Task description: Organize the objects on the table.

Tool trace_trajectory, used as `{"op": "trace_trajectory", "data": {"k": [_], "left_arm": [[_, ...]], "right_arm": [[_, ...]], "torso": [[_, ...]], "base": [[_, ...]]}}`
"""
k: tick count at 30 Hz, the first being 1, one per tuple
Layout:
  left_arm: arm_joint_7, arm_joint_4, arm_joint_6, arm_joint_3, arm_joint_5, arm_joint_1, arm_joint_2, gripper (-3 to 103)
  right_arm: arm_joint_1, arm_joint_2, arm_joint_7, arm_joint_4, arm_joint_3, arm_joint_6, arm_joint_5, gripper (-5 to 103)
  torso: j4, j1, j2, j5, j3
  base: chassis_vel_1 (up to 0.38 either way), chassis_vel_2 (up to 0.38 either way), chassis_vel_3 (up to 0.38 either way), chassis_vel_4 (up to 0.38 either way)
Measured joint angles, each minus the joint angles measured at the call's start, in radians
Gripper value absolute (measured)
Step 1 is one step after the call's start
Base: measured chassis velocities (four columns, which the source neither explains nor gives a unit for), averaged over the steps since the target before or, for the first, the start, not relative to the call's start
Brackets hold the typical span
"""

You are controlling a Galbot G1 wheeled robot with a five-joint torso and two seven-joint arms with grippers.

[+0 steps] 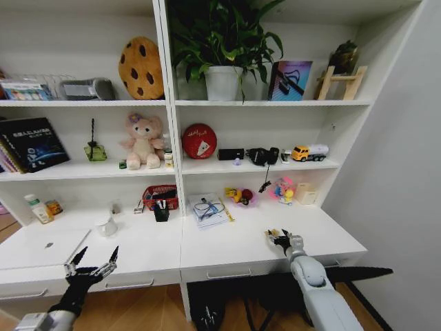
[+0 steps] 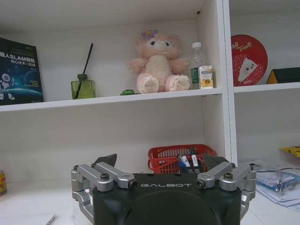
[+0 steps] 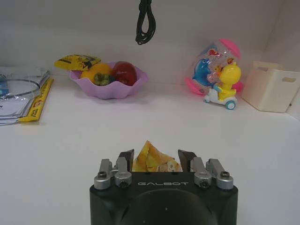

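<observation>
A small yellow crinkled packet (image 3: 154, 161) sits between the jaws of the right gripper (image 3: 156, 159), which stand narrow, closed against its 2 sides, low over the white table (image 1: 234, 245) near the front edge on the right half. From the head view the same gripper (image 1: 280, 239) hovers just above the desktop with the yellow bit showing at its tip. Further back on the table stands a purple bowl (image 3: 108, 86) holding fruit and another yellow packet, which I judge the likely home for this one. So the step in hand looks like carrying a picked-up item; the next move calls for a lift clear of the surface and a reach toward the back, keeping off the toy duck (image 3: 223, 84) beside it. The left gripper (image 1: 91, 265) hangs spread wide by the drawer front, near the silver laptop (image 1: 41, 248).
</observation>
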Motion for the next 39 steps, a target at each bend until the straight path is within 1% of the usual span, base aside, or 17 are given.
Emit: {"op": "trace_trajectory", "data": {"k": [2, 4, 5, 6, 7, 8, 13, 16, 22, 26, 27, 28, 32, 33, 34, 35, 39], "left_arm": [[0.0, 0.0, 0.0, 0.0, 0.0, 0.0, 0.0, 100], [0.0, 0.0, 0.0, 0.0, 0.0, 0.0, 0.0, 100], [0.0, 0.0, 0.0, 0.0, 0.0, 0.0, 0.0, 100], [0.0, 0.0, 0.0, 0.0, 0.0, 0.0, 0.0, 100], [0.0, 0.0, 0.0, 0.0, 0.0, 0.0, 0.0, 100], [0.0, 0.0, 0.0, 0.0, 0.0, 0.0, 0.0, 100], [0.0, 0.0, 0.0, 0.0, 0.0, 0.0, 0.0, 100], [0.0, 0.0, 0.0, 0.0, 0.0, 0.0, 0.0, 100], [0.0, 0.0, 0.0, 0.0, 0.0, 0.0, 0.0, 100], [0.0, 0.0, 0.0, 0.0, 0.0, 0.0, 0.0, 100], [0.0, 0.0, 0.0, 0.0, 0.0, 0.0, 0.0, 100], [0.0, 0.0, 0.0, 0.0, 0.0, 0.0, 0.0, 100], [0.0, 0.0, 0.0, 0.0, 0.0, 0.0, 0.0, 100], [0.0, 0.0, 0.0, 0.0, 0.0, 0.0, 0.0, 100], [0.0, 0.0, 0.0, 0.0, 0.0, 0.0, 0.0, 100], [0.0, 0.0, 0.0, 0.0, 0.0, 0.0, 0.0, 100], [0.0, 0.0, 0.0, 0.0, 0.0, 0.0, 0.0, 100]], "right_arm": [[0.0, 0.001, 0.0, -0.005, 0.0, 0.0, -0.001, 45], [0.0, 0.001, 0.0, -0.007, 0.0, 0.0, -0.001, 45], [0.001, 0.001, 0.0, -0.011, 0.0, 0.0, -0.002, 40], [0.001, 0.001, 0.0, -0.011, 0.0, 0.0, -0.002, 40], [0.005, 0.001, 0.0, -0.016, 0.0, 0.001, -0.003, 29], [0.008, 0.003, 0.0, -0.021, 0.0, 0.002, -0.003, 29], [0.016, 0.005, -0.012, -0.032, 0.0, 0.026, -0.004, 8], [0.03, -0.006, -0.03, -0.014, -0.011, 0.052, -0.004, 1], [0.154, -0.043, -0.069, -0.04, -0.095, 0.072, 0.041, 0], [0.358, -0.04, -0.097, -0.194, -0.216, 0.109, 0.053, 0], [0.456, -0.026, -0.104, -0.275, -0.264, 0.129, 0.053, 0], [0.456, -0.026, -0.104, -0.275, -0.264, 0.129, 0.053, 0], [0.666, 0.045, -0.119, -0.556, -0.342, 0.194, 0.011, 0], [0.666, 0.045, -0.119, -0.556, -0.342, 0.194, 0.011, 0], [0.74, 0.074, -0.116, -0.655, -0.348, 0.209, -0.015, 0], [0.74, 0.074, -0.116, -0.655, -0.348, 0.209, -0.015, 0], [0.866, 0.125, -0.099, -0.849, -0.318, 0.256, -0.078, 0]], "torso": [[0.0, 0.0, 0.0, 0.0, 0.0], [0.0, 0.0, 0.0, 0.0, 0.0], [-0.0001, 0.0, 0.0, 0.0001, 0.0], [-0.0001, 0.0, 0.0, 0.0001, 0.0], [-0.0001, 0.0, 0.0, 0.0, 0.0], [-0.0001, 0.0, 0.0, 0.0, 0.0], [-0.0001, 0.0, 0.0, 0.0001, 0.0], [-0.0004, 0.0, 0.0, 0.0003, 0.0], [0.0, 0.0, 0.0, -0.0001, 0.0], [-0.0002, 0.0, 0.0, 0.0003, 0.0], [0.0008, 0.0, 0.0, -0.0007, 0.0], [0.0008, 0.0, 0.0, -0.0007, 0.0], [0.0004, 0.0, 0.0, 0.0003, 0.0], [0.0004, 0.0, 0.0, 0.0003, 0.0], [-0.0001, 0.0, 0.0, 0.0, 0.0], [-0.0001, 0.0, 0.0, 0.0, 0.0], [0.0, 0.0, 0.0, 0.0, 0.0]], "base": [[0.0, 0.0, 0.0, 0.0], [0.0, 0.0, 0.0, 0.0], [0.0, 0.0, 0.0, 0.0], [0.0, 0.0, 0.0, 0.0], [0.0, 0.0, 0.0, 0.0], [0.0, 0.0, 0.0, 0.0], [0.0, 0.0, 0.0, 0.0], [0.0, 0.0, 0.0, 0.0], [0.0, 0.0, 0.0, 0.0], [0.0, 0.0, 0.0, 0.0], [0.0, 0.0, 0.0, 0.0], [0.0, 0.0, 0.0, 0.0], [0.0, 0.0, 0.0, 0.0], [0.0, 0.0, 0.0, 0.0], [0.0, 0.0, 0.0, 0.0], [0.0, 0.0, 0.0, 0.0], [0.0, 0.0, 0.0, 0.0]]}}
